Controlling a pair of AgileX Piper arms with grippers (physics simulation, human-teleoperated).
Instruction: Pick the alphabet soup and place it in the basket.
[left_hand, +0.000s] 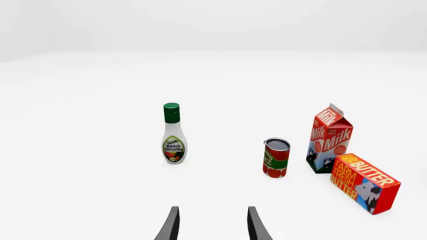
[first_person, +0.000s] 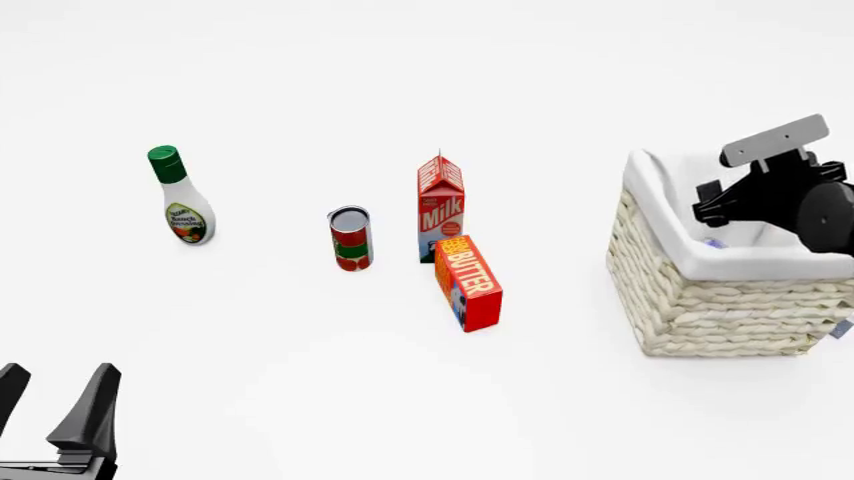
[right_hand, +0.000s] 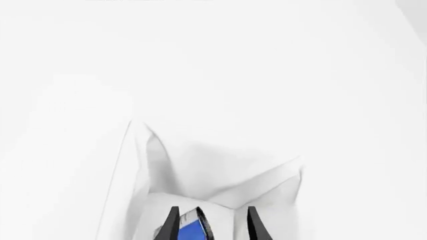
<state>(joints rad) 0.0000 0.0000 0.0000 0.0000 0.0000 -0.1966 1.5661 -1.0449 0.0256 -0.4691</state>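
Note:
The alphabet soup can shows as a blue patch with a silvery rim (right_hand: 191, 228) between my right gripper's fingers (right_hand: 213, 225), close to one finger and apart from the other. In the front view a small blue bit of the can (first_person: 714, 243) lies inside the basket (first_person: 707, 300), a pale wicker basket with white lining at the right. My right gripper (first_person: 717, 208) hangs over the basket's opening with its jaws apart. My left gripper (first_person: 51, 388) is open and empty at the near left; it also shows in the left wrist view (left_hand: 213, 225).
A ranch dressing bottle (first_person: 179, 198) stands at the left. A red-and-green labelled can (first_person: 351, 238), a milk carton (first_person: 441, 207) and a butter box (first_person: 467, 282) stand in the middle, left of the basket.

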